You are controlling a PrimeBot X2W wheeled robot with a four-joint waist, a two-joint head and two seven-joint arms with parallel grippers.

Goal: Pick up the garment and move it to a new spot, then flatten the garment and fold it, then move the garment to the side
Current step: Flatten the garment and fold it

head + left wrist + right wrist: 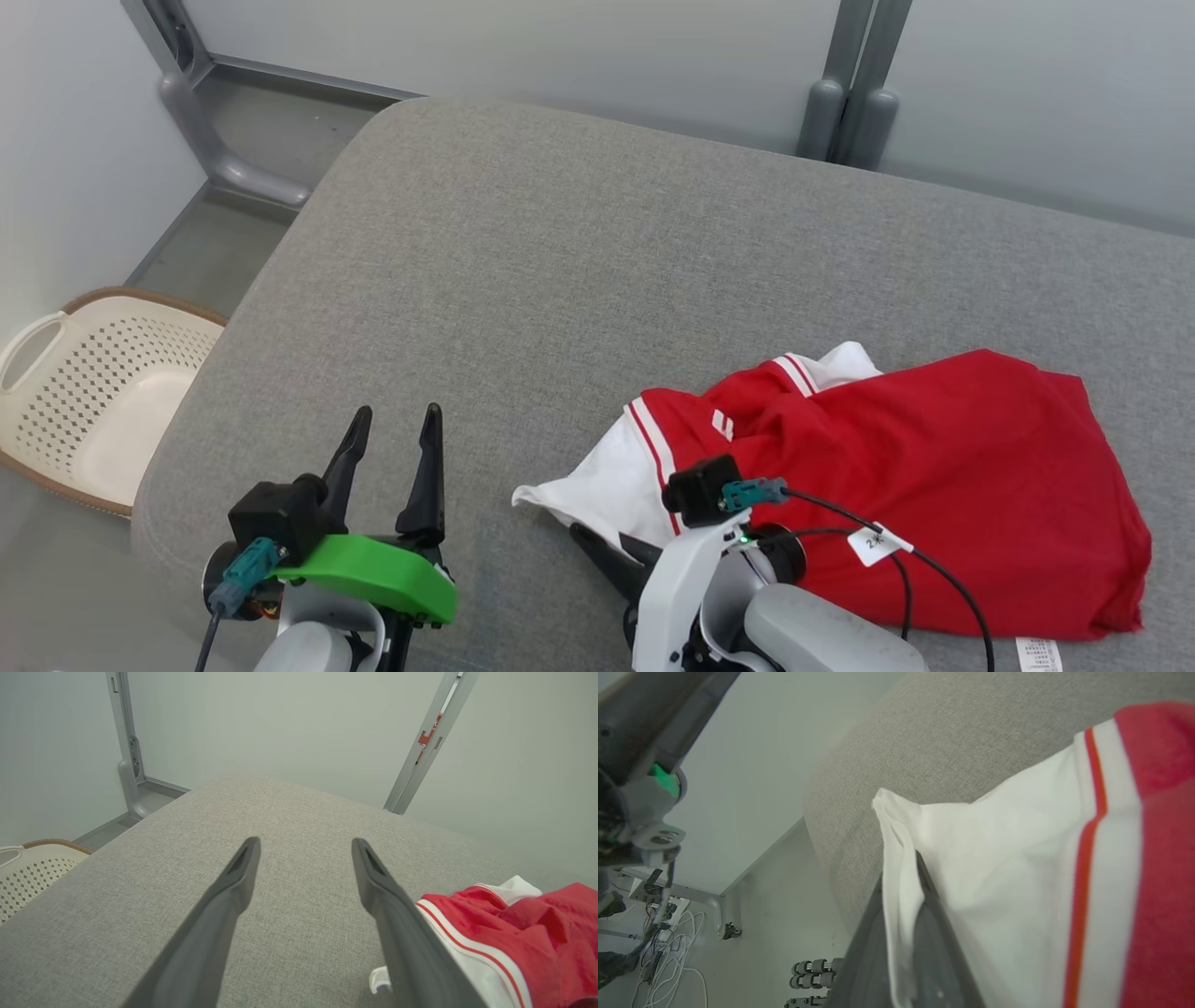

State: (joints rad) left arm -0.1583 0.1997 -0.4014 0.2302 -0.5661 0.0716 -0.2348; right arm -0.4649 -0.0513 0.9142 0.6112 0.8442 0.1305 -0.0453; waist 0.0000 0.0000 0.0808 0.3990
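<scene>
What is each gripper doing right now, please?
Left gripper: open, holding nothing.
Right gripper: shut on the white edge of the garment.

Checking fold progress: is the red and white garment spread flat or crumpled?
Crumpled: the garment lies bunched on the grey cushion, white edge pinched in the shut right end effector.

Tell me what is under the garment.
The garment lies on the grey cushion, which shows around it. At its white corner the right gripper is shut on a fold. Whatever lies beneath the red bulk is covered.
</scene>
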